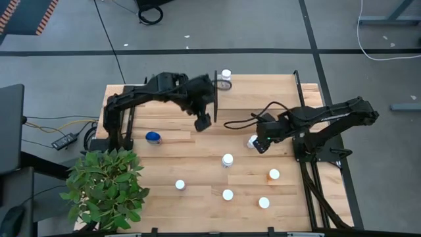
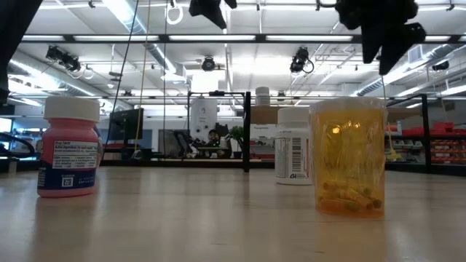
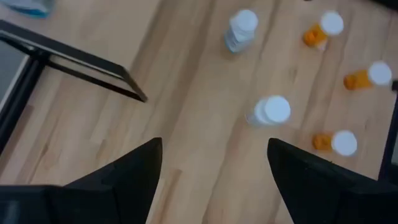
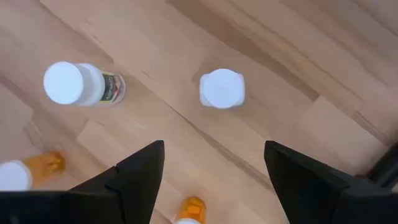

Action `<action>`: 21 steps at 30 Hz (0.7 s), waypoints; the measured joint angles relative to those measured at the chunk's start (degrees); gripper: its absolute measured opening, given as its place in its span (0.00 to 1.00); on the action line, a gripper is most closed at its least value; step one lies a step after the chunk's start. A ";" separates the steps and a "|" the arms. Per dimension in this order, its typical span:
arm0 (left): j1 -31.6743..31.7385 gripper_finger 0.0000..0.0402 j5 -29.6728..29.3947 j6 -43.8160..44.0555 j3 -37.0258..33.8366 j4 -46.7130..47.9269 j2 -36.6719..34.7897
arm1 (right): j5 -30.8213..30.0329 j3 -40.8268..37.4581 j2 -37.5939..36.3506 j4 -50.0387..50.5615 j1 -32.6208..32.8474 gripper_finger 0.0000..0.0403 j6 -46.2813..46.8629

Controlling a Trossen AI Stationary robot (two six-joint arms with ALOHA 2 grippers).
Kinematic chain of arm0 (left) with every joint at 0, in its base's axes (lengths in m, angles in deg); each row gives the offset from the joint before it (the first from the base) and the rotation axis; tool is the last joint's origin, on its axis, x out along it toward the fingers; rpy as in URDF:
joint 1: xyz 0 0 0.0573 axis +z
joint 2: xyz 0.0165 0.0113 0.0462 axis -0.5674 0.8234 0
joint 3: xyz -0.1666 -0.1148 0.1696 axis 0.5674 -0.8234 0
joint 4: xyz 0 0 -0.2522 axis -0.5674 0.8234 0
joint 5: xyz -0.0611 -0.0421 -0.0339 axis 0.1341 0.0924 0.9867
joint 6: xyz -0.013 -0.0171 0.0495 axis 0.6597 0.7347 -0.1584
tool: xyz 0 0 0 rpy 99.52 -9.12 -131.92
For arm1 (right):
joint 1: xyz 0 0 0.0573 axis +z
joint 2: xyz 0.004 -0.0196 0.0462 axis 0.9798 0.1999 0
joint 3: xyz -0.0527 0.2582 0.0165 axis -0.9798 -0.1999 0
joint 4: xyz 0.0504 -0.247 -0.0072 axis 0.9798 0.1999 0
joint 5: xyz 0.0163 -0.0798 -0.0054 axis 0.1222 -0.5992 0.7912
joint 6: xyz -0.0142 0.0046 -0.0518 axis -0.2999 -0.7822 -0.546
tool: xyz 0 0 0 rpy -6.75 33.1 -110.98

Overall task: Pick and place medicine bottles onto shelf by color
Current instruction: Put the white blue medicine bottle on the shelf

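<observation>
Several white-capped medicine bottles stand on their bases across the near half of the table, among them a white one (image 1: 227, 159) and an orange one (image 1: 274, 174). A squat blue bottle (image 1: 153, 137) stands at the left. One bottle (image 1: 226, 74) stands at the far edge by the shelf's black rail (image 1: 215, 95). My left gripper (image 1: 202, 122) hangs open in the air over the table's middle, near that rail (image 3: 74, 62). My right gripper (image 1: 260, 145) is open and held above a white-capped bottle (image 4: 222, 88), its fingers well clear of it.
A green leafy plant (image 1: 105, 187) fills the table's near left corner. The low view shows a pink bottle (image 2: 69, 149), a white bottle (image 2: 293, 145) and an orange bottle (image 2: 349, 156) close to the near edge. Bare wood lies between the blue bottle and the middle bottles.
</observation>
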 joint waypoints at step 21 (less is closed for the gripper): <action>-6.89 0.70 -4.25 -8.09 0.02 4.76 -0.10 | 10.41 -3.74 13.14 -8.86 -11.85 0.71 -7.66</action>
